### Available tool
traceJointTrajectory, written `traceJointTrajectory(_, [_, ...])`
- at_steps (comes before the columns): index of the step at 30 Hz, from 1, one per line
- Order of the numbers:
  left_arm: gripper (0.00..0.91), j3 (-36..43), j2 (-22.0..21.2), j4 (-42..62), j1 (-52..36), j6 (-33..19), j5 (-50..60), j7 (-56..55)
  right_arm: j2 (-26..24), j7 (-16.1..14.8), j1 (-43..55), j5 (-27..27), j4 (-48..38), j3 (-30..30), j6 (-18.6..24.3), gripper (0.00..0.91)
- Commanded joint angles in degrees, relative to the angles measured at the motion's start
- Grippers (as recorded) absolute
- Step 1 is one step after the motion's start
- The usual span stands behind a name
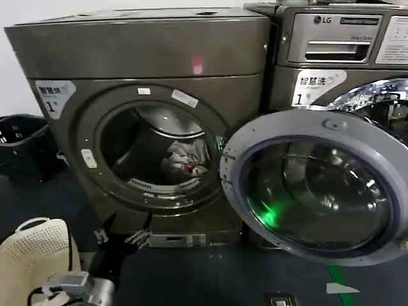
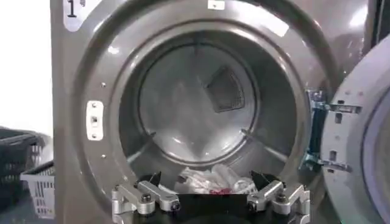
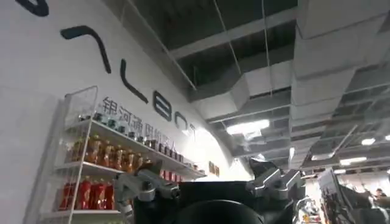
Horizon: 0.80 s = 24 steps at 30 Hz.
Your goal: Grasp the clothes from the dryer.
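so with the clothes (image 1: pixel 187 157) bunched low in the dryer (image 1: pixel 143 76) drum, the spread-open left gripper (image 2: pixel 210 193), just outside the porthole, should go in level and close deep into the bundle, while the right gripper (image 3: pixel 213 189), also open, idles pointing at the ceiling.

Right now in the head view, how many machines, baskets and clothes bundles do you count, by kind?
Front-loading machines: 2, the dryer with its door swung open, and the LG machine beside it.
Baskets: 2, a dark basket and a cream basket.
Clothes bundles: 1, the clothes inside the drum.
Total: 5.
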Motion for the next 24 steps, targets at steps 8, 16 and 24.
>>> traceJointTrajectory(8, [0.907, 0.0, 0.1, -0.4, 0.3, 0.0, 0.1, 0.0, 0.1, 0.0, -0.1, 0.0, 0.3, -0.2, 0.0, 0.907])
traceJointTrajectory(16, [0.907, 0.0, 0.1, -0.6, 0.7, 0.0, 0.2, 0.0, 0.1, 0.0, 0.1, 0.0, 0.6, -0.7, 0.1, 0.907])
traceJointTrajectory(24, [0.907, -0.1, -0.1, -0.3, 0.5, 0.0, 0.2, 0.0, 0.0, -0.1, 0.5, -0.2, 0.6, -1.0, 0.2, 0.907])
